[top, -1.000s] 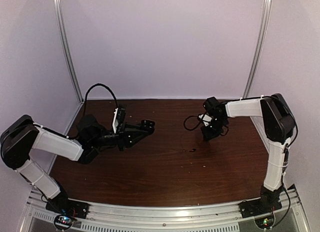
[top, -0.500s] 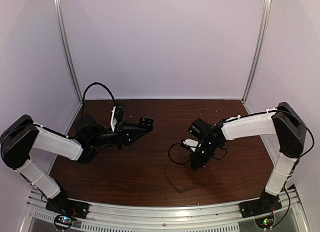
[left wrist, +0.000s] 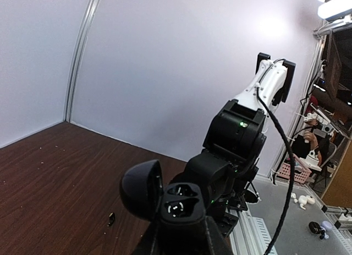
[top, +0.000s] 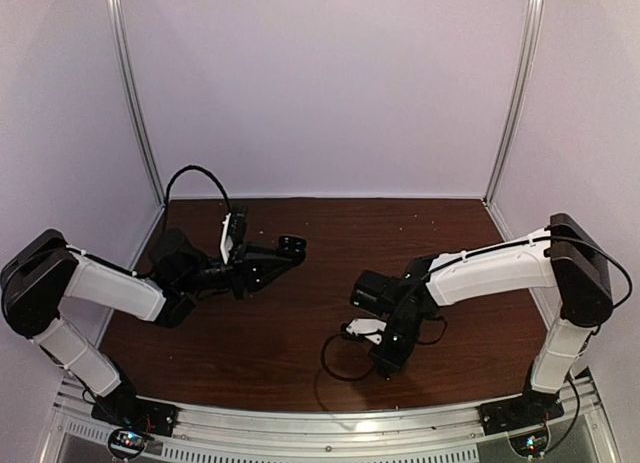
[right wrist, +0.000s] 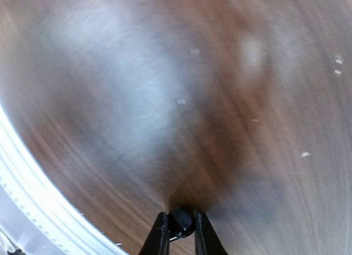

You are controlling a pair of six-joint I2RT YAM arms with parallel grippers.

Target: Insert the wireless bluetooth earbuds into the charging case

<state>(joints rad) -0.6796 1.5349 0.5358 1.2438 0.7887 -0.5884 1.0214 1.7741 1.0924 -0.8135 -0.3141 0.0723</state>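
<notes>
From above, the left gripper (top: 291,248) hangs over the table (top: 330,223) on its left half. A dark lump sits at its tips, too small in this view to name. The right gripper (top: 387,364) points down at the wood close to the near edge, well apart from the left one. Its jaws cannot be made out from here.

In the left wrist view, the jaws are closed on the charging case (left wrist: 181,206), which sits right between them at the bottom of the picture. Its lid (left wrist: 141,188) is swung open and stands up on the left of the jaws, and two round wells in the base face the camera. Whether anything lies in the wells I cannot tell. A small black lump (left wrist: 111,218) lies on the wood to the left of the jaws, apart from the case, and it is too small to identify. Beyond the jaws, the right arm (left wrist: 236,136) reaches down toward the table.

In the right wrist view, the jaws are drawn narrow and pinch one earbud (right wrist: 181,222) between their very tips, its rounded black body filling the gap. The wood ahead of the jaws is blurred, with a few pale specks (right wrist: 305,154) off to the right. A metal rail (right wrist: 27,178) runs to the left of the jaws.
</notes>
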